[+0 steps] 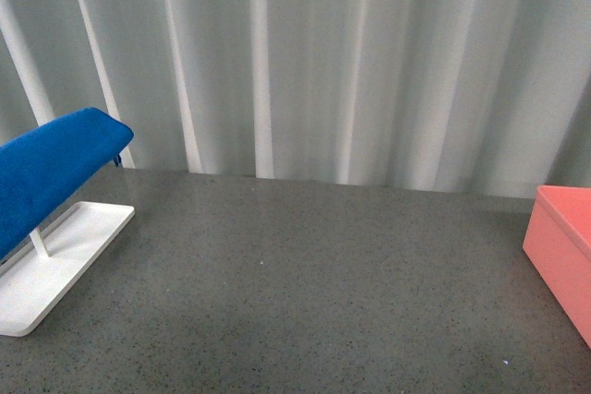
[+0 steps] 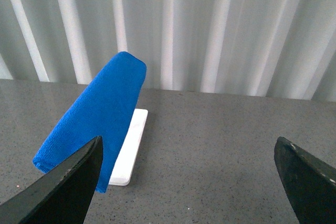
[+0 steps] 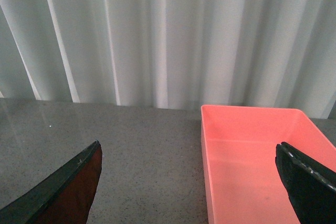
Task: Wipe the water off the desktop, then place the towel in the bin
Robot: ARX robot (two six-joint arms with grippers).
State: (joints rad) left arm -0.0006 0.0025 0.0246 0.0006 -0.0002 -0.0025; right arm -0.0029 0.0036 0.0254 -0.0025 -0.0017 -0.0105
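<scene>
The bright blue, soft microfibre towel point(image 1: 51, 173) hangs draped over the flat white rack point(image 1: 69, 246) at the left of the dark grey, speckled bench point(image 1: 305, 302). It looks light, floppy and unbreakable, so pinching the draped fold near its top should lift it free. The left hand point(image 2: 188, 148) hovers spread wide and empty, with the towel farther off to its left, apart. The right hand point(image 3: 188, 148), likewise released, hangs near the salmon-pink rectangular bin point(image 3: 252, 150) at the right.
</scene>
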